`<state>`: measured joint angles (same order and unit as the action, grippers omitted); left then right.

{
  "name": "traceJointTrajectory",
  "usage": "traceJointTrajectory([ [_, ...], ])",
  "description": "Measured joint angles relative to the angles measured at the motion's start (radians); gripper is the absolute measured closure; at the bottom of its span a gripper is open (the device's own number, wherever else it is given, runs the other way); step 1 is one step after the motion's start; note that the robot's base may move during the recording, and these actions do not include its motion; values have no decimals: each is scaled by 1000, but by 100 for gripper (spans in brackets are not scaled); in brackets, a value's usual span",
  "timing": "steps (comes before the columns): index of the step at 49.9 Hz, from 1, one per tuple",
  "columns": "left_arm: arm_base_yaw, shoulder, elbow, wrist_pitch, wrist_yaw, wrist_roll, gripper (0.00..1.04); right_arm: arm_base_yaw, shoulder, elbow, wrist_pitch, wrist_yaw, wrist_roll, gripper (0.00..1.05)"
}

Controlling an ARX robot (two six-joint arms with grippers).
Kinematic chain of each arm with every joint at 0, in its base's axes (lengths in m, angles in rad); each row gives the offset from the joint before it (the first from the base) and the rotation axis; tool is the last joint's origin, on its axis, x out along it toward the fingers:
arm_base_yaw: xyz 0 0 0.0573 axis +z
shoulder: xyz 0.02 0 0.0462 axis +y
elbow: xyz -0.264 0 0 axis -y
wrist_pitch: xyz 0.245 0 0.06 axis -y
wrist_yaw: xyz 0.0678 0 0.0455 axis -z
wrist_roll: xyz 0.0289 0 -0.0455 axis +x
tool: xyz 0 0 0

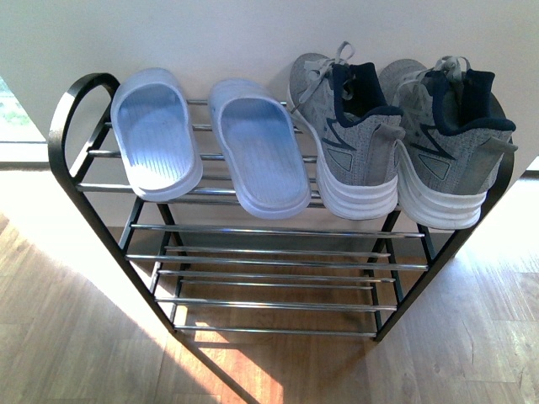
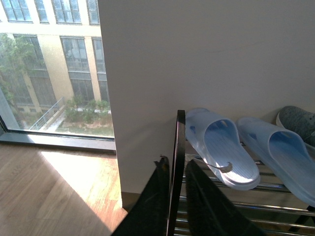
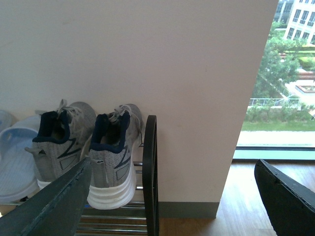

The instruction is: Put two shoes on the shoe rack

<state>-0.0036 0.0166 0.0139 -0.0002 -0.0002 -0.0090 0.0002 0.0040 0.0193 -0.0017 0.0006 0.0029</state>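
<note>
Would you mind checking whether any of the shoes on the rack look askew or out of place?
Nothing stands out. Both pale blue slides and both grey sneakers sit side by side on the top tier of the shoe rack, toes toward the wall. Their heels slightly overhang the front bar.

Shoe rack (image 1: pixel 253 229) top tier holds two slides (image 1: pixel 210 143) and two sneakers (image 1: pixel 396 135).

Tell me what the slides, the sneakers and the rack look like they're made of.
Pale blue slides: apparently one-piece moulded rubber or foam, matte, with a ribbed footbed. Grey sneakers: knit fabric uppers, navy lining, white ridged soles, probably foam rubber. Shoe rack: shiny chrome-looking metal bars that catch the light, with black end frames, likely painted metal.
</note>
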Motion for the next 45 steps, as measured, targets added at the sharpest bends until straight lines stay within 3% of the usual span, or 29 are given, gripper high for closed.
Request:
traceJointTrajectory([
  [12,0,0,0,0,0,0,52,0,0,0,0,0,0,9],
  [23,0,-1,0,0,0,2,8,0,0,0,0,0,0,9],
  [45,0,-1,0,0,0,2,9,0,0,0,0,0,0,9],
])
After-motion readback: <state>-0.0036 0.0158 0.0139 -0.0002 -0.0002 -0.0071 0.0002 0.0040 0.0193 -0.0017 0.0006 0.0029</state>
